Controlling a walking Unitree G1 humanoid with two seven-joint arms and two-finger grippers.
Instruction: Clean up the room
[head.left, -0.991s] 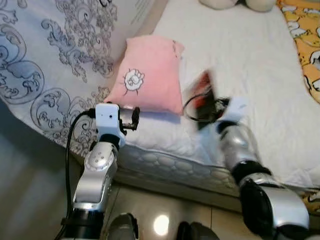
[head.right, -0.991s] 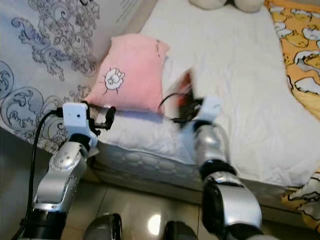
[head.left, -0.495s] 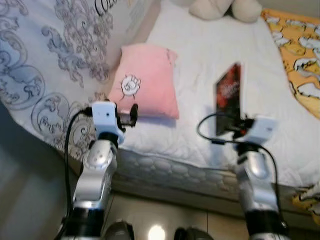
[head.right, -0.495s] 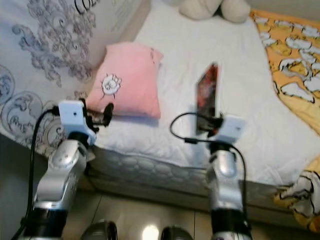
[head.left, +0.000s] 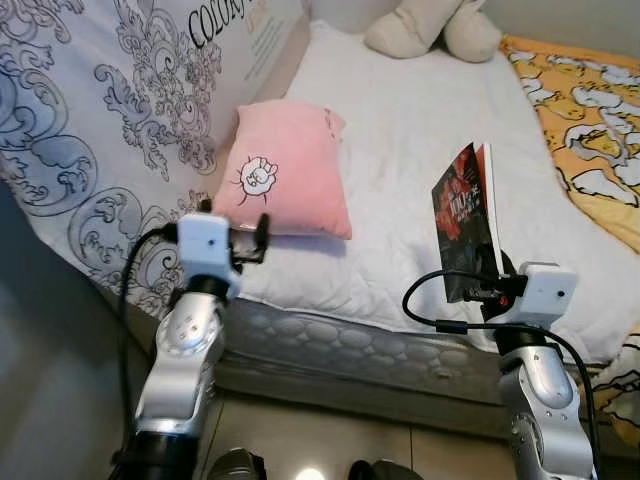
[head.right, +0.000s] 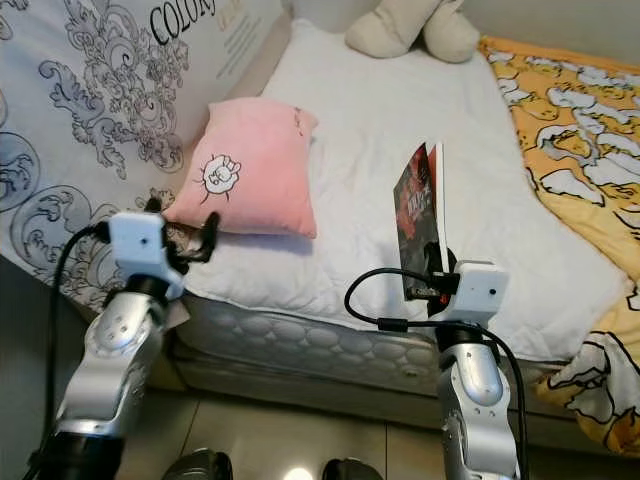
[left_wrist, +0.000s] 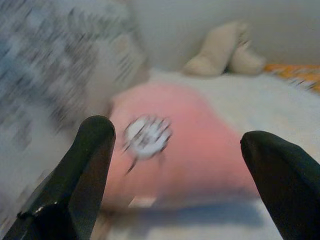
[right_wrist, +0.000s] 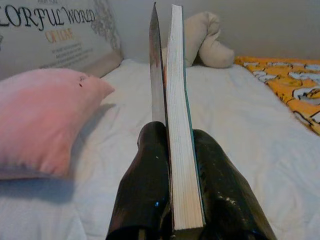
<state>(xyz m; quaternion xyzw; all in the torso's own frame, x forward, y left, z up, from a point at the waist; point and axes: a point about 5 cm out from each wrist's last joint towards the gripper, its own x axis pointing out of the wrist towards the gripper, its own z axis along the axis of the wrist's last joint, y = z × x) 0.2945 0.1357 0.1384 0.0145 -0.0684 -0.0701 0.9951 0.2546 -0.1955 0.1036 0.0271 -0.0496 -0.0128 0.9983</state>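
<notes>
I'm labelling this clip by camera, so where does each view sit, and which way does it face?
Head stereo pair: looks forward and down at the bed; shows both arms, the left gripper and the right gripper.
Left wrist: looks between open jaws at the pink pillow.
Right wrist: looks along jaws clamping the book upright.
Shared: pillow, bed and beige plush toy.

A thin book (head.left: 468, 222) with a dark red-and-black cover stands upright on edge above the white bed (head.left: 400, 140), front cover slightly splayed.
</notes>
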